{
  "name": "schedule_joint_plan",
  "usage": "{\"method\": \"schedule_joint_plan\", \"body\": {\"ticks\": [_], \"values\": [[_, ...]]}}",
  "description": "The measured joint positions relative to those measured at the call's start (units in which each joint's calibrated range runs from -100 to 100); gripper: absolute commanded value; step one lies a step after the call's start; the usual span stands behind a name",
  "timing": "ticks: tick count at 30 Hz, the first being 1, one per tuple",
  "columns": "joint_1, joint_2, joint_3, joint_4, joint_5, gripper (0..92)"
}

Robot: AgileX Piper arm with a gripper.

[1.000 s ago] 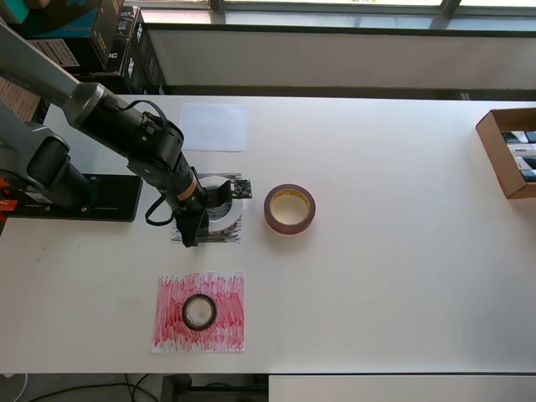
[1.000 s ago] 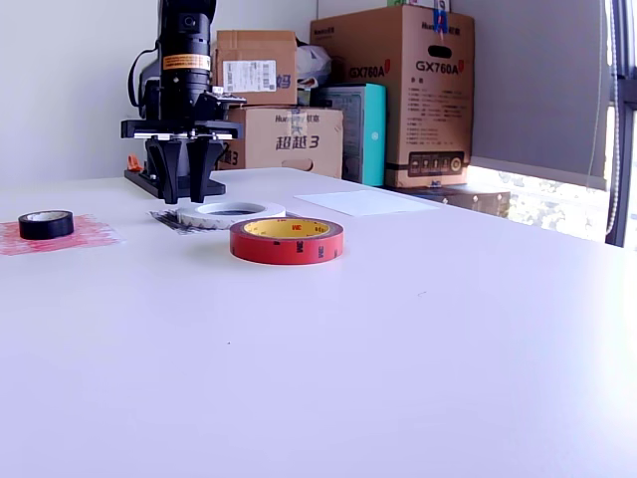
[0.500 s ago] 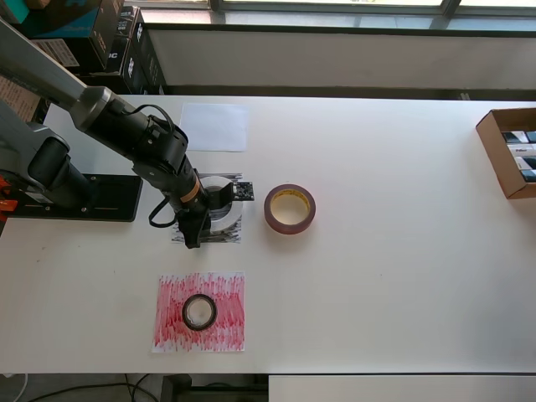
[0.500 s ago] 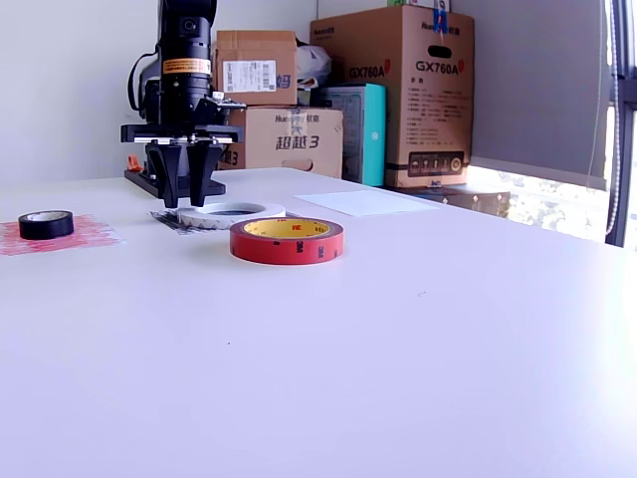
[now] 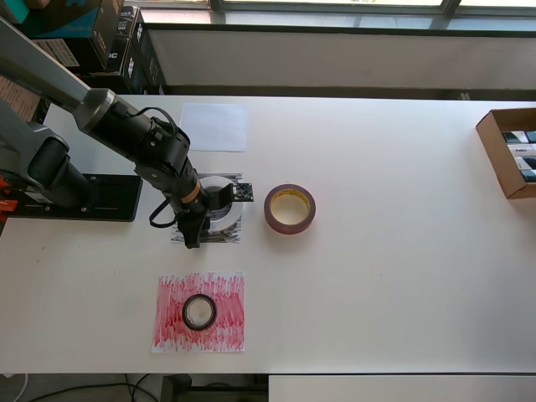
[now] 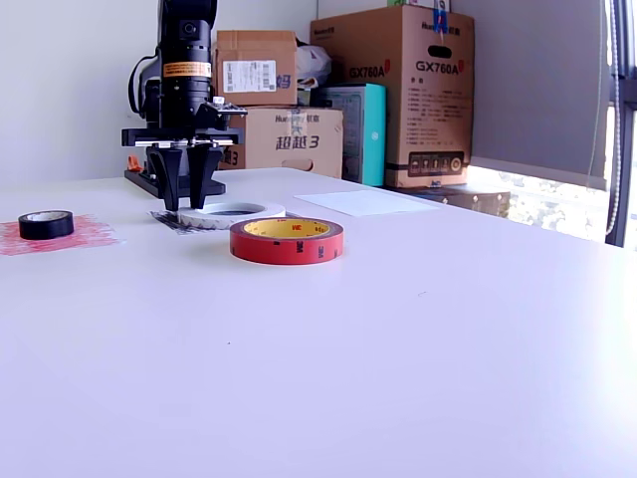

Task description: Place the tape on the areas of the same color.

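A: Start with the big things. What carries everything?

B: A white counter (image 5: 385, 251). From overhead the Piper arm (image 5: 126, 134) reaches in from that view's left, and its jaws (image 6: 186, 189) point down over the black-scribbled sheet (image 5: 224, 235).

A: Are the jaws holding anything?

B: In the exterior view the two fingers (image 6: 171, 182) stand about half open, with a clear gap, at the rim of the white tape ring (image 6: 231, 213). Whether they pinch that rim I cannot tell. Overhead, the wrist covers most of the ring, so only a curved white part (image 5: 223, 219) shows beside the jaws.

A: And the other sheets?

B: The plain white sheet (image 5: 214, 126) lies beyond the jaws toward the window in the overhead view, with nothing on it. The red-scribbled sheet (image 5: 199, 311) lies on the near side of the jaws, well apart. The exterior view shows a good part of it, at that view's left.

A: The remaining rolls?

B: The dark-red tape roll (image 5: 290, 208), with a yellowish core, sits on bare counter just beside the jaws, to the overhead view's right of the black sheet; in the exterior view it stands in front of the white ring. The small black tape roll (image 5: 199, 311) rests in the middle of the red sheet.

A: Anything only one view gives?

B: The cardboard boxes (image 6: 393, 95) show their labels in the exterior view alone; the open box (image 5: 509, 151) at the counter's far edge shows only overhead.
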Motion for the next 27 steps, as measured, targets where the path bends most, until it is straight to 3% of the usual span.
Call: {"method": "schedule_joint_plan", "body": {"ticks": [27], "values": [[0.0, -2.7, -5.5, -2.1, 0.2, 40.2]]}}
